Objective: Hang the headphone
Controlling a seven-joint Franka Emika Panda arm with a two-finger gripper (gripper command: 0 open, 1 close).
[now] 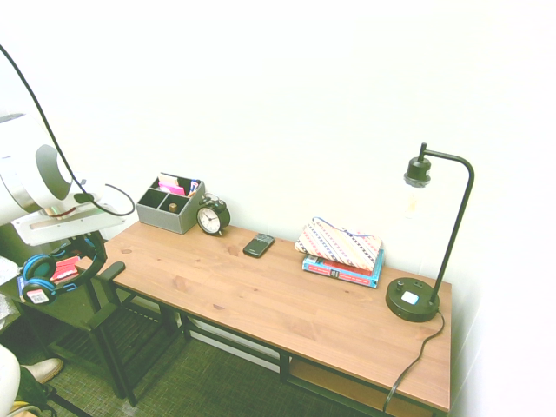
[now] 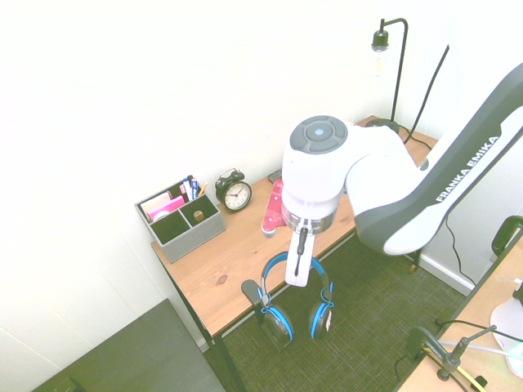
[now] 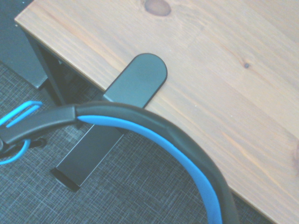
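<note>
The headphone (image 2: 278,314) has a blue-lined black headband and black ear cups with blue rims, one with a white sticker. It hangs from my gripper beside the end of the wooden desk (image 2: 237,245), its cups dangling over the carpet. My gripper (image 2: 298,273) is shut on the top of the headband, pointing straight down. A black hook (image 2: 252,291) juts out from the desk's end just beside the headband. In the wrist view the headband (image 3: 154,128) arcs across above the hook (image 3: 135,81). In the first exterior view the headphone (image 1: 39,280) sits left of the hook (image 1: 111,270).
On the desk stand a grey organizer (image 1: 170,204), an alarm clock (image 1: 211,217), a phone (image 1: 258,245), stacked books (image 1: 340,252) and a black lamp (image 1: 415,295). A dark low stand (image 1: 69,308) sits beside the desk's end, below the headphone.
</note>
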